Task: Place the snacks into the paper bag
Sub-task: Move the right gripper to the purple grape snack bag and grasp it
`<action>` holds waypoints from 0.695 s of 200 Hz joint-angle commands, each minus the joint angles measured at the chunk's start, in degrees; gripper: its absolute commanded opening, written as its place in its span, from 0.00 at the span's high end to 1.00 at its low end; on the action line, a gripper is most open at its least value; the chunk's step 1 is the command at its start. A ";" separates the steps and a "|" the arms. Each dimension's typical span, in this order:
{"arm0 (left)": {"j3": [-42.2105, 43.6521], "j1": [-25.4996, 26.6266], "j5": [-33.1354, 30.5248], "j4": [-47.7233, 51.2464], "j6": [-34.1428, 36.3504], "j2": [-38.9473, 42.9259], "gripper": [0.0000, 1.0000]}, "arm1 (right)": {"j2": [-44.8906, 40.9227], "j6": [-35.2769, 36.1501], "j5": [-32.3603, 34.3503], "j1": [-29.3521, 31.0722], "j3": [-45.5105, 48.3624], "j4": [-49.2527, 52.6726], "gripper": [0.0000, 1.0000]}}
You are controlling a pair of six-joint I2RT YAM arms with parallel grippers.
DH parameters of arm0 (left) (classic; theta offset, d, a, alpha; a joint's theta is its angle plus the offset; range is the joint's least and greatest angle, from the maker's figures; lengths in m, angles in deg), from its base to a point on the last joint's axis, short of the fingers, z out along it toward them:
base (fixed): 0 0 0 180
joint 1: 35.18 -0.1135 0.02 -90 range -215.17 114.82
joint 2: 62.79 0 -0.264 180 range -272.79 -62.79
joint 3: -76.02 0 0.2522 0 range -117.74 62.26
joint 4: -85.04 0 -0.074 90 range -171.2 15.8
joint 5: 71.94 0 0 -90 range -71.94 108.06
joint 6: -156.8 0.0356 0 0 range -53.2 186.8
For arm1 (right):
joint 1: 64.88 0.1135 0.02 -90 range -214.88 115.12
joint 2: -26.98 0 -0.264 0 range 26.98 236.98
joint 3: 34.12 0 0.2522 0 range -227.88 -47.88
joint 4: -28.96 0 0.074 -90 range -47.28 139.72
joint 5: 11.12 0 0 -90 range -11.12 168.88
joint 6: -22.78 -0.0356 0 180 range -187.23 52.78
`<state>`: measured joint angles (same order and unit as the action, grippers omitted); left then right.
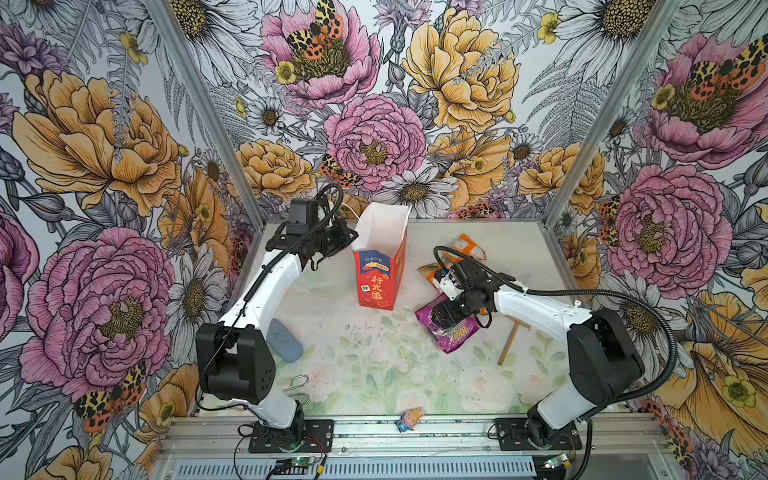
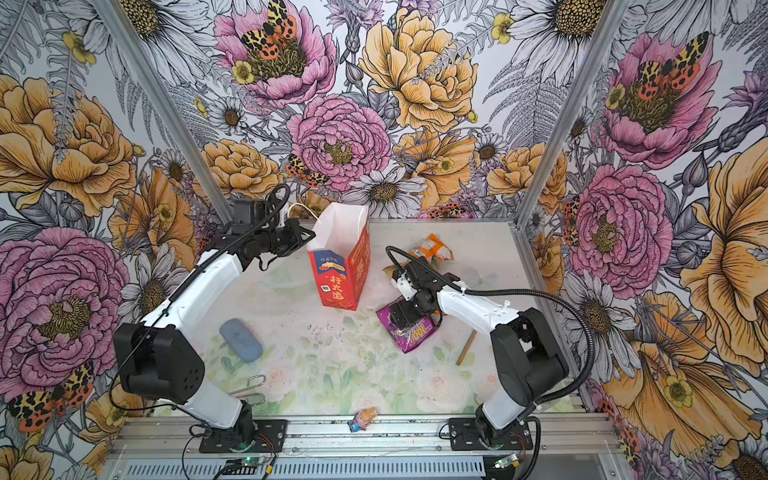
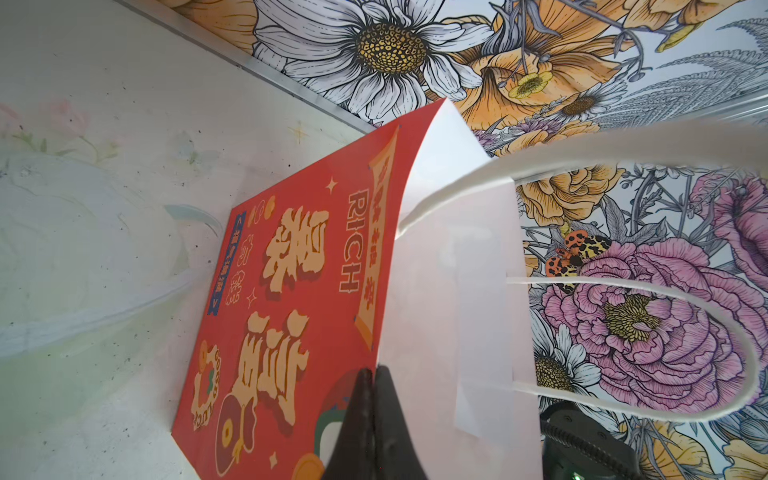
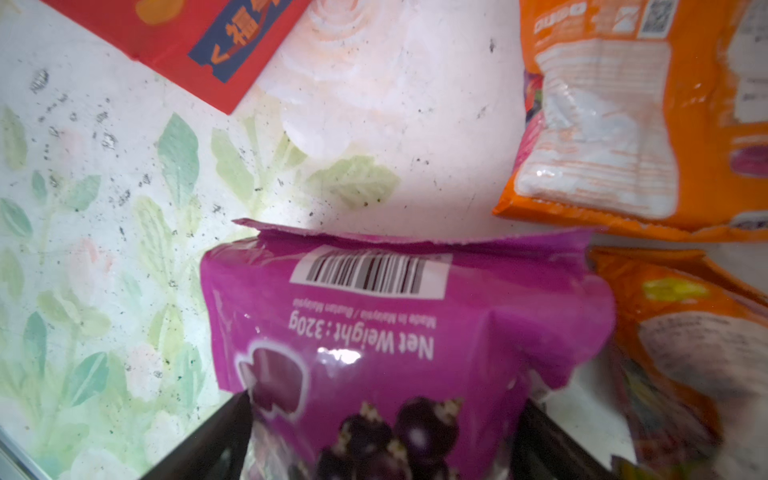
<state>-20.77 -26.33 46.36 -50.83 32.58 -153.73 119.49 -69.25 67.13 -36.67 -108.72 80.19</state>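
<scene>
**Red gift bag pinched at the rim in a flower-papered booth**

In both top views, a pale counter (image 1: 374, 365) printed with faded roses and leaves, and flecked with dark specks, sits between walls (image 1: 104, 166) papered in large pink, yellow and white blooms. Metal posts (image 1: 201, 104) rise at the back corners. The paper bag (image 1: 380, 266) stands upright near the back, mouth up, with the left end effector (image 1: 354, 236) at its rim. To the right, the purple packet (image 1: 457, 338) lies on the counter under the right end effector (image 1: 441, 318), with orange packets (image 1: 471, 245) just behind it. A grey-blue pad (image 1: 284, 340), a wire clip (image 1: 297, 384) and a wooden stick (image 1: 509, 345) also lie on the counter. A wrapped candy (image 1: 409, 419) rests by the front rail (image 1: 415, 432).

From the left wrist, the black fingers (image 3: 361, 415) are pressed together on the bag's top edge, red print on one face and white lining on the other. White cord handles (image 3: 623, 149) loop toward the wallpaper.

From the right wrist, the fingers (image 4: 216, 440) stand wide on either side of the purple packet. Two orange packets lie just beside it, and a corner of the bag shows across bare counter.
</scene>
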 commanded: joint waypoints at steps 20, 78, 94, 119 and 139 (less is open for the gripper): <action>0.93 0.55 -0.93 -0.75 -0.68 1.53 1.00 | 3.50 0.43 4.07 0.53 0.15 1.37 0.13; 0.63 0.74 -1.14 -0.75 -1.05 1.87 1.00 | 2.35 0.93 5.04 0.53 -1.54 1.42 0.54; 0.76 0.64 -1.14 -0.75 -1.03 1.99 1.00 | 1.78 0.88 4.33 0.53 -2.15 1.37 0.64; 1.08 0.64 -1.16 -0.99 -1.11 2.08 1.00 | 1.20 0.77 2.58 0.36 -3.20 1.38 0.80; 1.01 0.74 -0.96 -1.05 -1.20 1.86 1.00 | 1.17 0.79 1.79 0.27 -4.17 1.46 0.94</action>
<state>-20.66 -26.14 46.33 -51.07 32.16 -153.53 120.52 -68.81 69.95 -36.56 -111.26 80.39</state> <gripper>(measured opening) 0.050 0.357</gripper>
